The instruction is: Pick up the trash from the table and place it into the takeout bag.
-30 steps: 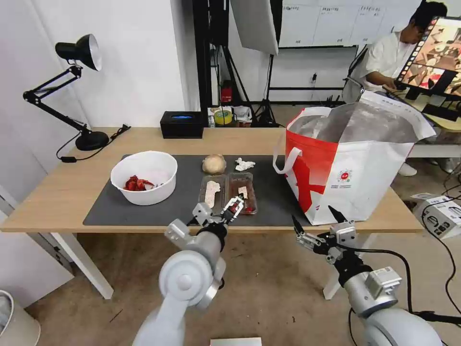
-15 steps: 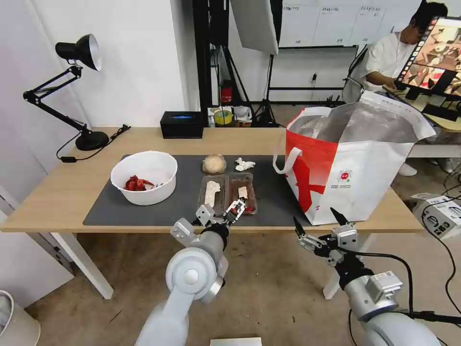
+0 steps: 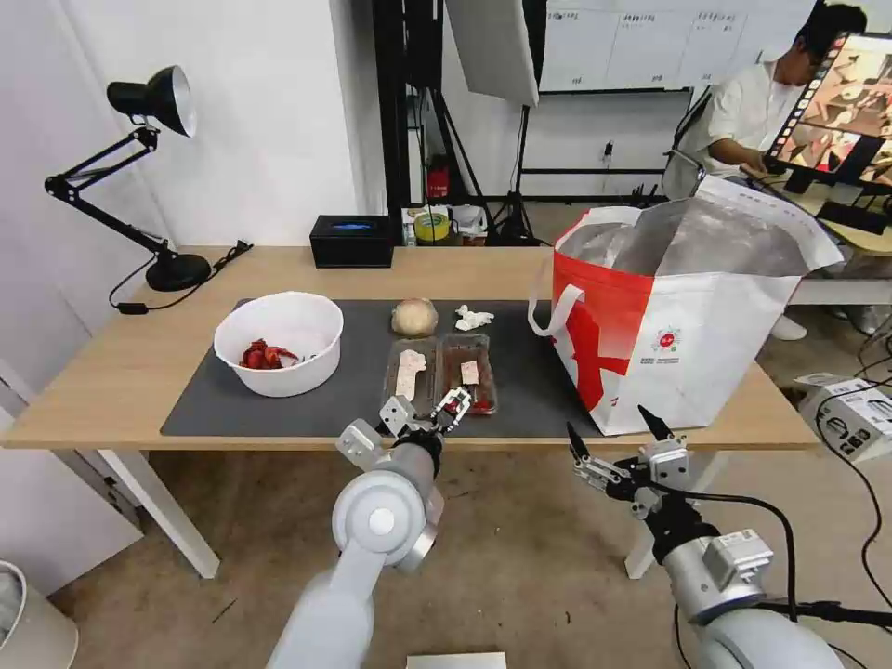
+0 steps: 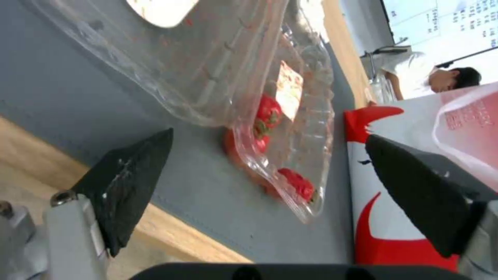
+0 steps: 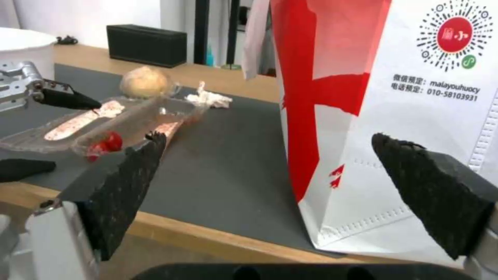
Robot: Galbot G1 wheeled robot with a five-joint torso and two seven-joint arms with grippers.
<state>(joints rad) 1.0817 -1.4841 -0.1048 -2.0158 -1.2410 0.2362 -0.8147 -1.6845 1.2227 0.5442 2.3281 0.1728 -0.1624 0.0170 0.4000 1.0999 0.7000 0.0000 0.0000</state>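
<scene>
Left gripper [image 3: 426, 411]: it hovers at the near edge of the table [image 3: 111, 381], with its jaws spread wide and nothing held between them.

Clamshell tray [image 3: 442, 373]: a clear plastic tray, lying open and flat on the dark grey mat [image 3: 232, 409], with red scraps and a white piece inside. In the left wrist view its near corner [image 4: 290, 194] lies just ahead of the open fingertips [image 4: 136, 171], in line with the gap but not yet between them.

Key relation: the tray lies straight beyond the left gripper, away from the robot. Each half of the tray runs long from the robot's side to the far side, so a short end faces the gripper. The left arm is clearly the nearer one.

Right gripper [image 3: 618, 437]: it hangs in front of the table edge, just before the takeout bag [image 3: 706, 334], with jaws wide and empty.

Other trash: the white bowl [image 3: 279, 342] with red scraps is left of the tray; the beige ball [image 3: 414, 318] and the tissue wad [image 3: 473, 319] lie behind it.

Takeout bag: it stands upright on the right end of the table, with its mouth open.

Step, as I judge: approach to the tray; nothing is in the bag yet, as far as I can see.
</scene>
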